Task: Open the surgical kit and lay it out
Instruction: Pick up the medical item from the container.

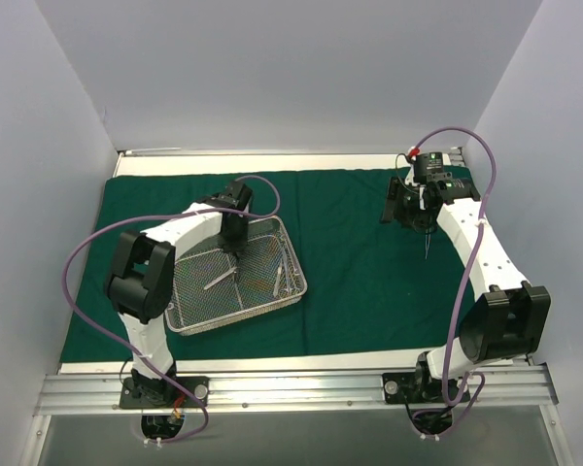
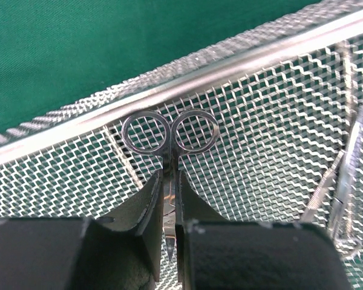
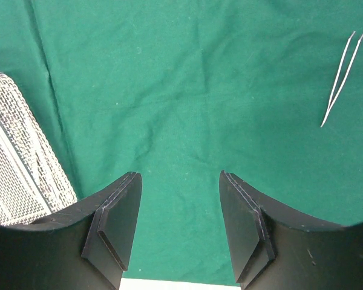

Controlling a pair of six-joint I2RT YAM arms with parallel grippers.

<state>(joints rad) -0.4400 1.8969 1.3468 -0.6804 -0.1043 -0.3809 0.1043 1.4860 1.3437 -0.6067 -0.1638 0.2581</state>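
Cloth (image 1: 350, 252) spread flat on desk (image 1: 272, 364), tweezers (image 3: 340, 78) laid out at frame right, left pincer (image 2: 169, 205) clamped on scissors (image 2: 170, 151) inside tray (image 1: 243, 313) centre-left, right pincer (image 3: 180, 223) apart, empty; other tools (image 1: 282, 280) not yet unloaded.

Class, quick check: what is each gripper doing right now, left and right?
Left gripper: closed on the scissors in the mesh tray.
Right gripper: open, holding nothing, above the green cloth.
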